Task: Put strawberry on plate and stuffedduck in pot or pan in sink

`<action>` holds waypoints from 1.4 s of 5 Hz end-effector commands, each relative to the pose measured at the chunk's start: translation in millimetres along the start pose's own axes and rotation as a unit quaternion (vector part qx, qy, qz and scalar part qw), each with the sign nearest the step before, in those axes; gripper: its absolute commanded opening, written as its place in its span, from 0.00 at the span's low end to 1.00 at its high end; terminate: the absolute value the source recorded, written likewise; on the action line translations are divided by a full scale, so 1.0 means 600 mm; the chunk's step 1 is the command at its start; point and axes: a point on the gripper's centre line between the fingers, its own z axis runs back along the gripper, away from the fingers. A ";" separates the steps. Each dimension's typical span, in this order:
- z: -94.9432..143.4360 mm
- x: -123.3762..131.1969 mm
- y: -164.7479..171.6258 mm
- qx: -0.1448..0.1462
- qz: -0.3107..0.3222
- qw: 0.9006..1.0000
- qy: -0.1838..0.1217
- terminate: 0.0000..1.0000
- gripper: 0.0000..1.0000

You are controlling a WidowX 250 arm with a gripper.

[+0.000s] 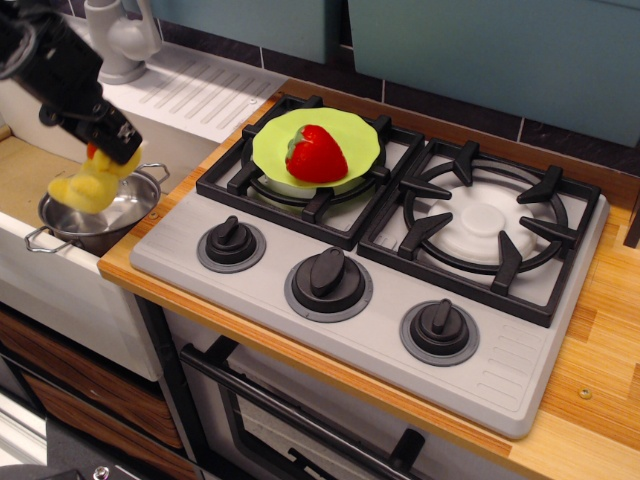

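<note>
The red strawberry [317, 153] lies on the lime-green plate [271, 140], which rests on the left stove burner. My black gripper [108, 148] is shut on the yellow stuffedduck [88, 183] by its head and holds it just above the steel pot [70, 222]. The pot stands in the sink [25, 175] at the left. The duck hangs over the pot's open mouth, its lower body near the rim.
A grey faucet [118, 38] and a ribbed white drainboard [205, 92] are behind the sink. The stove [400, 330] has three black knobs along its front and a bare right burner [487, 222]. A wooden counter [600, 370] borders it.
</note>
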 end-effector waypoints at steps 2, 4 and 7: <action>-0.012 0.032 0.059 -0.001 -0.057 0.997 -0.053 0.00 0.00; -0.013 0.034 0.065 0.000 -0.073 0.996 -0.057 0.00 1.00; 0.060 0.058 0.017 0.029 -0.044 0.999 -0.001 0.00 1.00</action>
